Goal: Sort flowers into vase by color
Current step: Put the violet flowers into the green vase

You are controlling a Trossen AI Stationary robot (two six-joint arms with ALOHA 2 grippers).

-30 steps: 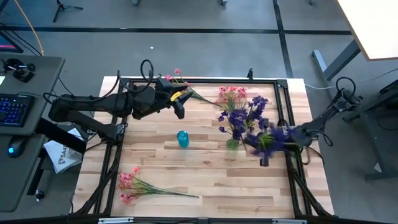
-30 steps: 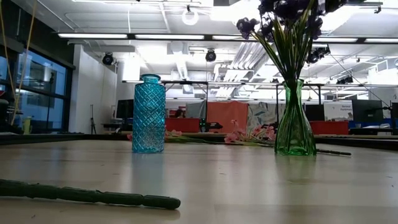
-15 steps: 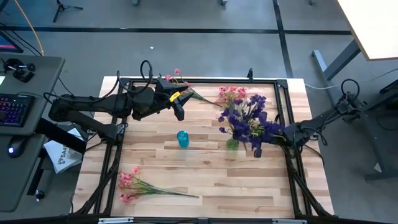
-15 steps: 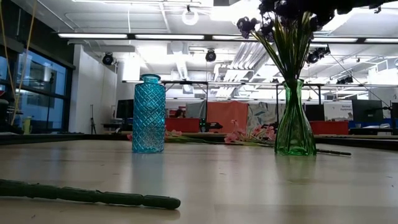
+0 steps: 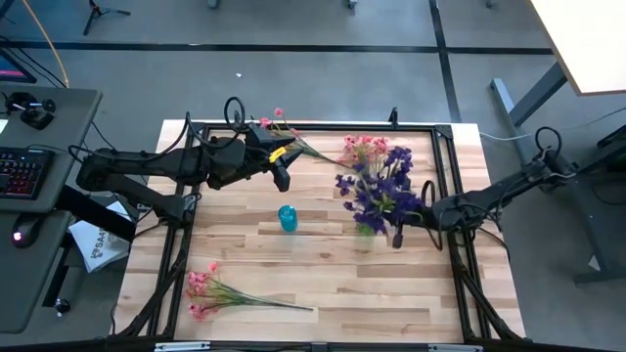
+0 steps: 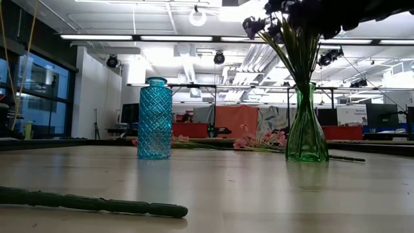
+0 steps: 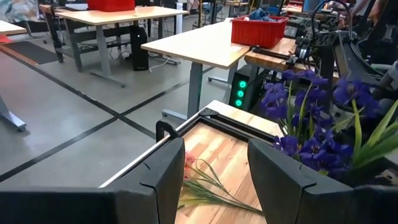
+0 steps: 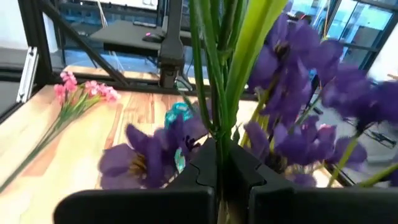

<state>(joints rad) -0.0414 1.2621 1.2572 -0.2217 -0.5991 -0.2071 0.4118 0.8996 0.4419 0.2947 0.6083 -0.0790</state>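
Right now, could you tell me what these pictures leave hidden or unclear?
- Low view: purple flowers cut off by the top edge; left arm out of view.
- High view: green vase mostly hidden under the blossoms.
- Right wrist view: the stem below the right tool, hidden by its fingers.

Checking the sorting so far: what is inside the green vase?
The green vase holds green stems topped with purple flowers. Through the glass, how many stems and where they end cannot be seen.
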